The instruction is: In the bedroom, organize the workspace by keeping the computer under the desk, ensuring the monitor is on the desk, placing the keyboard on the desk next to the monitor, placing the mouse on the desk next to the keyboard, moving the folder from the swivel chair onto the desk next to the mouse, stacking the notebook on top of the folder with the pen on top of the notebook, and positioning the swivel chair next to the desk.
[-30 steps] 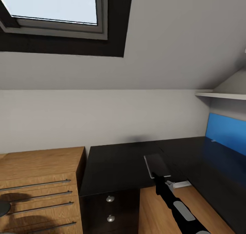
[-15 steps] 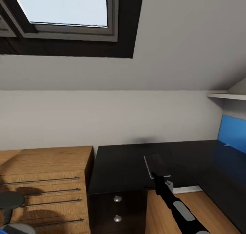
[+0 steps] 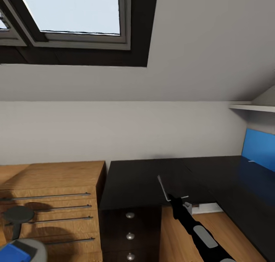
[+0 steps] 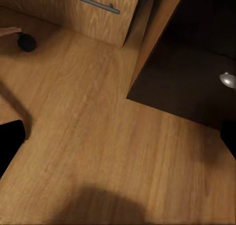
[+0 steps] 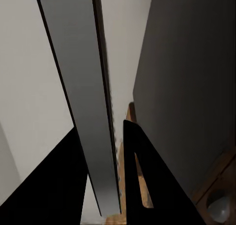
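Two black fingers of the right gripper (image 5: 105, 178) clamp a thin flat grey slab with a dark rim — the notebook (image 3: 170, 186), held edge-on over the desk (image 3: 141, 181), whose top is glossy black above a drawer unit with round silver knobs (image 3: 130, 215). Left gripper's state I cannot tell — its wrist view has wood-grain floor (image 4: 98, 136) and the dark drawer unit. Bright blue folder (image 3: 14, 252) lies on the grey swivel chair (image 3: 26, 250), low at the left by the light wooden cabinet (image 3: 53, 185) with metal bar handles.

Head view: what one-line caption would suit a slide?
Right gripper holds the notebook over the black desk, wooden cabinet beside it, skylight above.
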### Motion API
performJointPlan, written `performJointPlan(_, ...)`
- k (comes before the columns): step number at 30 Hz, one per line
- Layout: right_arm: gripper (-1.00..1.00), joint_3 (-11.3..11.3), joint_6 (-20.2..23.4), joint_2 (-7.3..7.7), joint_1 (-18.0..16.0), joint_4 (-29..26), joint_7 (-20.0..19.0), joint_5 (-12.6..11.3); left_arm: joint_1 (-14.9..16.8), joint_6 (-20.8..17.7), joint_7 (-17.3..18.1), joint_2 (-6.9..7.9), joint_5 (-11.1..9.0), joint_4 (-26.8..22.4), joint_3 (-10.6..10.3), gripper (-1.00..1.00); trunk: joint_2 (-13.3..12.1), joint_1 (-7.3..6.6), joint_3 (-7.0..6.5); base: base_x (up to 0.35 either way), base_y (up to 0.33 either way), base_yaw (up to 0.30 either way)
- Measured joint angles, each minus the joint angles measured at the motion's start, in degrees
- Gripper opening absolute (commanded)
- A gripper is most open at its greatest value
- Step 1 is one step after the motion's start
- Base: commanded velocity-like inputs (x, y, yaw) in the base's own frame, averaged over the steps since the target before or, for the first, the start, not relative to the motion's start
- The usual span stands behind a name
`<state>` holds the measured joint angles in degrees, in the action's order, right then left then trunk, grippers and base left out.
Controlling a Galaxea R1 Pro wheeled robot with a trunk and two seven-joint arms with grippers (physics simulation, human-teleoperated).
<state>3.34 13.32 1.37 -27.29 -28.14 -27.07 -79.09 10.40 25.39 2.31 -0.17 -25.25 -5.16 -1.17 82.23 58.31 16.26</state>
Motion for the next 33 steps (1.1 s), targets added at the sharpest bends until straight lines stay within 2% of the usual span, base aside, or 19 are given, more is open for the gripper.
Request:
performJointPlan(6, -1.0, 0.2, 0.1, 0.04, 0.0, 0.1, 0.0, 1.2, 0.0, 0.0, 0.0, 0.0, 0.0, 0.0, 0.0, 1.0, 0.0, -0.02, 0.0, -0.051, -0.02, 0.0)
performJointPlan(29, -1.0, 0.2, -0.1, -0.05, 0.0, 0.6, -0.1, 1.4, 0.0, 0.0, 0.0, 0.0, 0.0, 0.0, 0.0, 1.0, 0.0, -0.02, 0.0, -0.003, -0.001, 0.0)
performJointPlan(33, -1.0, 0.2, -0.2, -0.13, 0.0, 1.5, -0.1, 1.4, 0.0, 0.0, 0.0, 0.0, 0.0, 0.0, 0.0, 1.0, 0.0, 0.01, 0.0, -0.223, 0.0, 0.0)
